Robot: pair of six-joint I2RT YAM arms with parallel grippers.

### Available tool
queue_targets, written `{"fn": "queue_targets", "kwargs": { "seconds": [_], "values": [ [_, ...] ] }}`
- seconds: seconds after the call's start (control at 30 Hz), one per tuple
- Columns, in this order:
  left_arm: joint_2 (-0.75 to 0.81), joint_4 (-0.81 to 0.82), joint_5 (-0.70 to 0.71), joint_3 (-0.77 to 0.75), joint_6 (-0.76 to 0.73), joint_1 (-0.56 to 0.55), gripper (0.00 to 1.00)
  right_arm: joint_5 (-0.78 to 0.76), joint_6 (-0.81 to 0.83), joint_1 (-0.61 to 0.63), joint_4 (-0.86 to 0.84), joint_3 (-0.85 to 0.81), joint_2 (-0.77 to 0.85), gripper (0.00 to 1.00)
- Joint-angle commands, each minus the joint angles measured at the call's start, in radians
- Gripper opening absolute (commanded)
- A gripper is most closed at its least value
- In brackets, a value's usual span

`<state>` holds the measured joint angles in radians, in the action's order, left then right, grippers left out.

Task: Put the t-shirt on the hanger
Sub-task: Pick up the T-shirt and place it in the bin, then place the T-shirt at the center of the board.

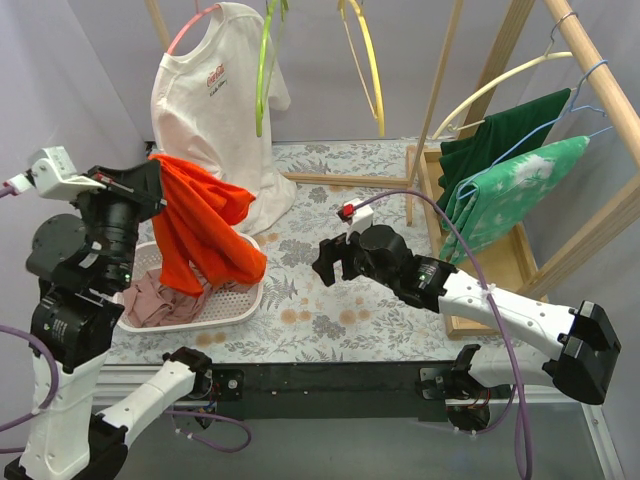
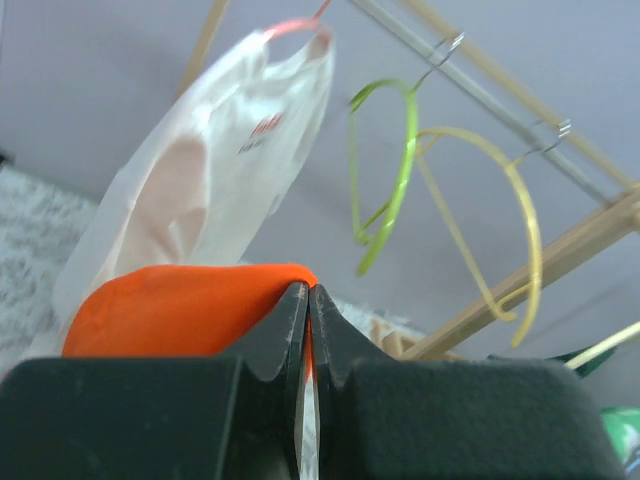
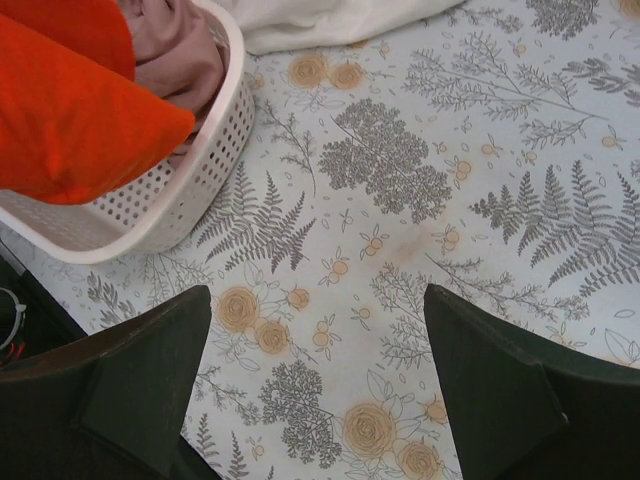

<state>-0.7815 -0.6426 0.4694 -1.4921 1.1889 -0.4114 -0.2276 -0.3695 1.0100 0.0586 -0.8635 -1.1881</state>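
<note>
The orange-red t-shirt [image 1: 205,228] hangs from my left gripper [image 1: 152,178], which is shut on its top edge and holds it above the white basket [image 1: 245,300]. In the left wrist view the jaws are pressed together on the orange cloth [image 2: 180,310]. The lime-green hanger [image 1: 264,70] hangs from the rail at the back, beside the white shirt; it also shows in the left wrist view [image 2: 395,185]. My right gripper [image 1: 330,262] is open and empty over the flowered tablecloth, right of the basket. The t-shirt's low corner [image 3: 70,110] shows in the right wrist view.
A white t-shirt with a red logo [image 1: 215,120] hangs on a pink hanger. A yellow hanger [image 1: 365,60] hangs right of the green one. A pink-brown garment [image 1: 160,298] lies in the basket. Green garments [image 1: 510,180] hang on a wooden rack at the right.
</note>
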Motion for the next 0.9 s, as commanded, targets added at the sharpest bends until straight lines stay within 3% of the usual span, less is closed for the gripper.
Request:
{"fn": "queue_targets", "kwargs": {
  "seconds": [0.0, 0.23, 0.47, 0.73, 0.83, 0.87],
  "values": [
    [-0.062, 0.181, -0.144, -0.131, -0.136, 0.005, 0.0, 0.007, 0.041, -0.002, -0.042, -0.089, -0.004, 0.95],
    [-0.197, 0.208, -0.556, -0.267, -0.117, 0.005, 0.0, -0.076, 0.075, -0.004, -0.014, -0.124, 0.059, 0.95],
    [-0.257, 0.274, -0.802, -0.136, 0.014, 0.005, 0.0, -0.213, 0.096, -0.002, 0.047, -0.117, 0.176, 0.95],
    [-0.3, 0.379, -0.79, 0.156, 0.084, -0.052, 0.0, -0.245, 0.077, -0.002, 0.106, -0.072, 0.237, 0.95],
    [-0.415, 0.385, -0.678, 0.269, 0.052, -0.144, 0.0, -0.21, 0.041, -0.002, 0.122, -0.029, 0.225, 0.94],
    [-0.494, 0.382, -0.649, 0.288, 0.048, -0.155, 0.04, -0.197, 0.017, -0.002, 0.124, -0.014, 0.223, 0.94]
  ]
}}
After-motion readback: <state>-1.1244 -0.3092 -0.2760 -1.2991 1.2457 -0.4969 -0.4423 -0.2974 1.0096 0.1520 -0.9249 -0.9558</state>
